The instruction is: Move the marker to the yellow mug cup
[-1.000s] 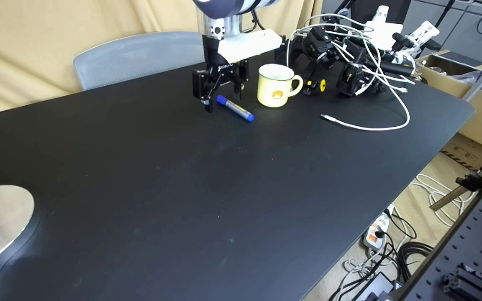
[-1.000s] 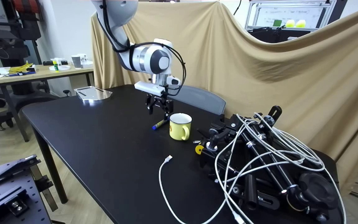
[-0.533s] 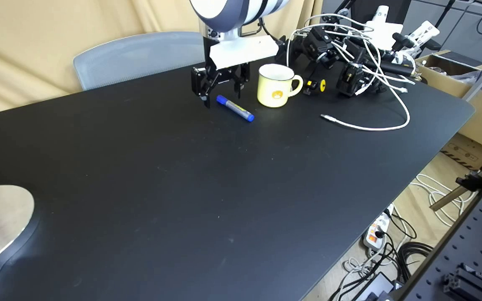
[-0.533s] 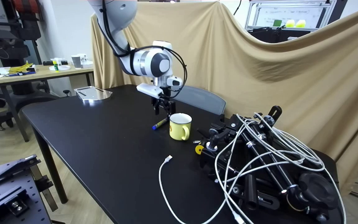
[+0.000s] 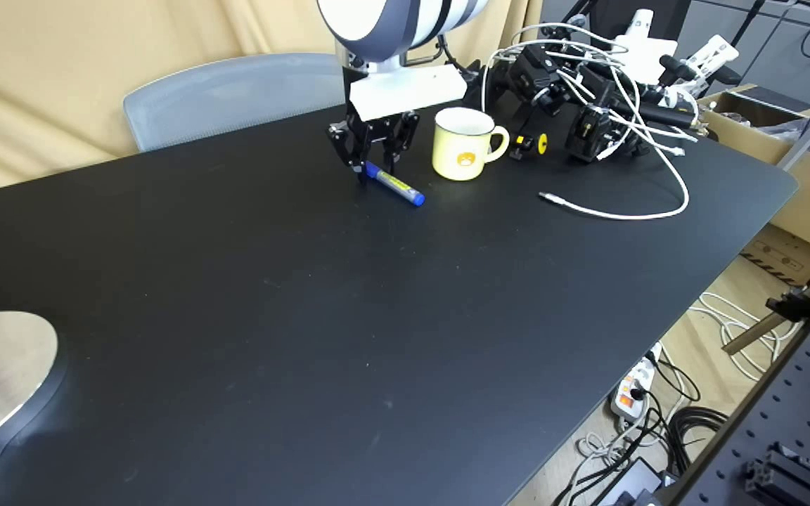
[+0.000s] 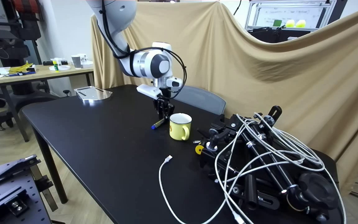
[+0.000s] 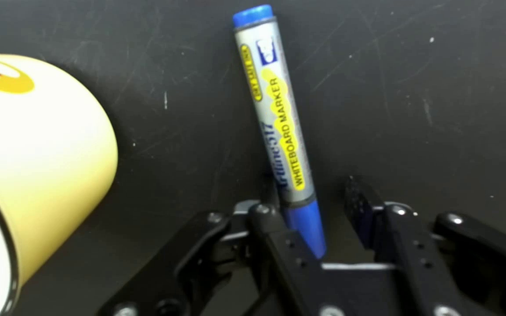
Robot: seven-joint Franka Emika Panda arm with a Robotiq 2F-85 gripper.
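Note:
The blue-capped marker (image 7: 279, 118) lies flat on the black table, its far cap end reaching between my gripper's (image 7: 312, 191) fingers. In the wrist view the left finger is right up against the cap, while a clear gap separates the right finger (image 7: 360, 210) from it. So the jaws stand part-way open around the marker. In both exterior views the gripper (image 5: 377, 169) is low at the table, over one end of the marker (image 5: 399, 187). Close beside it the yellow mug cup (image 5: 453, 156) stands upright, and its curved side (image 7: 59, 145) fills the left of the wrist view.
Past the mug's handle lies a heap of black camera stands and white cables (image 6: 228, 186). One cable end (image 5: 616, 214) reaches out across the table. A grey chair (image 5: 236, 98) stands behind the table edge, and a metal plate (image 5: 4, 372) lies far off.
My gripper has come down over the marker's end. Its jaws have drawn together from wide open to about half. The marker has shifted very slightly.

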